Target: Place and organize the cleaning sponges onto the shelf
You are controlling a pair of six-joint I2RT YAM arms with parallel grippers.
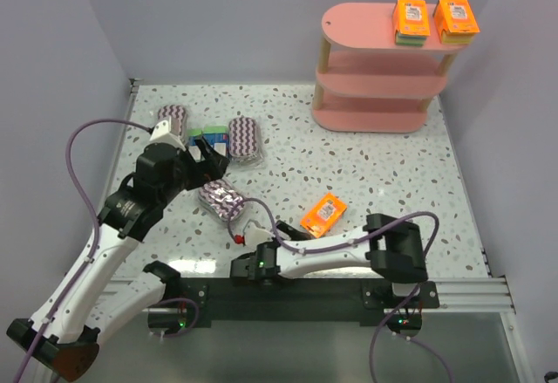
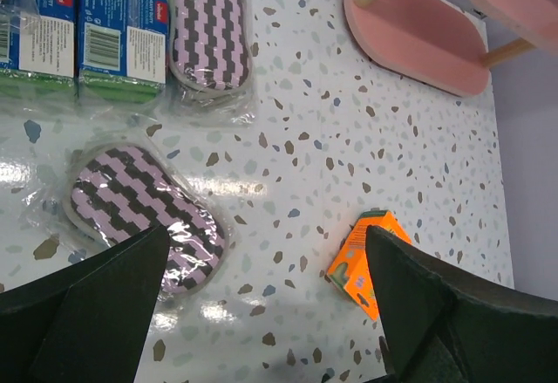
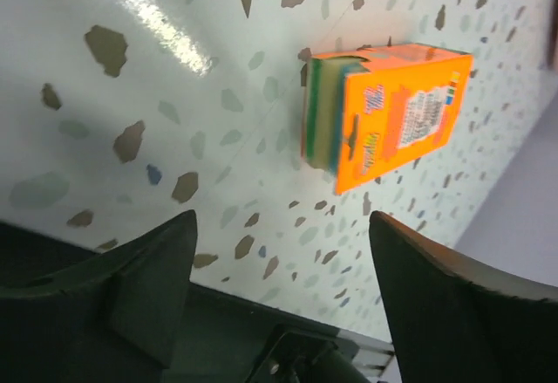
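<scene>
The pink shelf (image 1: 375, 78) stands at the back right, with two orange sponge packs (image 1: 411, 18) (image 1: 456, 19) on its top board. A third orange pack (image 1: 323, 214) lies on the table, a little beyond my right gripper (image 1: 261, 235), which is open and empty near the front edge; its wrist view shows that pack (image 3: 388, 112) beyond the gripper (image 3: 283, 287). My left gripper (image 1: 206, 153) hangs open over a purple zigzag sponge (image 1: 221, 199). In the left wrist view the gripper (image 2: 266, 304) holds nothing; the purple sponge (image 2: 139, 213) lies by its left finger and the orange pack (image 2: 366, 261) by its right.
Two more purple zigzag sponges (image 1: 173, 118) (image 1: 245, 135) and blue-green boxes (image 1: 209, 139) lie at the table's back left. The left wrist view shows the boxes (image 2: 122, 30) next to one purple sponge (image 2: 207, 25), with the shelf's base (image 2: 418, 34) further off. A black rail (image 1: 305, 291) edges the front.
</scene>
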